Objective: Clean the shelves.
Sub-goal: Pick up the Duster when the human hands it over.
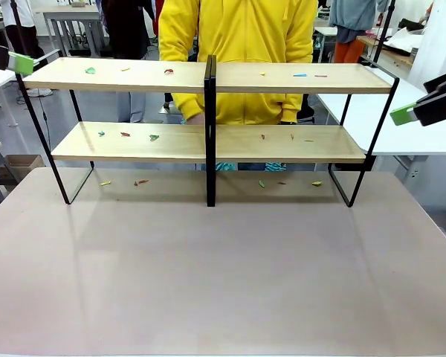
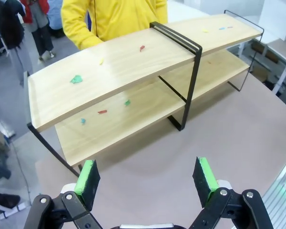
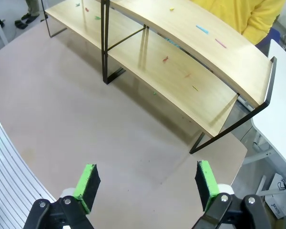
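The shelves (image 1: 134, 76) stand across the far half of the table, two light-wood boards on a black frame with a black centre post. Small coloured scraps lie on the top board, such as a green one (image 1: 90, 71) and a red one (image 1: 168, 71), and more lie on the lower board (image 1: 154, 137). My left gripper (image 1: 18, 63) hangs open off the rack's upper left end, apart from it. My right gripper (image 1: 405, 114) hangs open off the right end. In the left wrist view the left gripper (image 2: 145, 176) is empty above the table, facing the shelves (image 2: 114, 71). The right gripper (image 3: 145, 179) is likewise empty, facing the shelves (image 3: 195, 81).
A person in a yellow hoodie (image 1: 238, 44) stands right behind the rack's middle. More scraps (image 1: 141, 181) lie on the grey-brown tabletop (image 1: 223, 268) under the rack. A white table (image 1: 372, 111) adjoins at the right, and a cardboard box (image 1: 18, 165) sits on the floor at the left.
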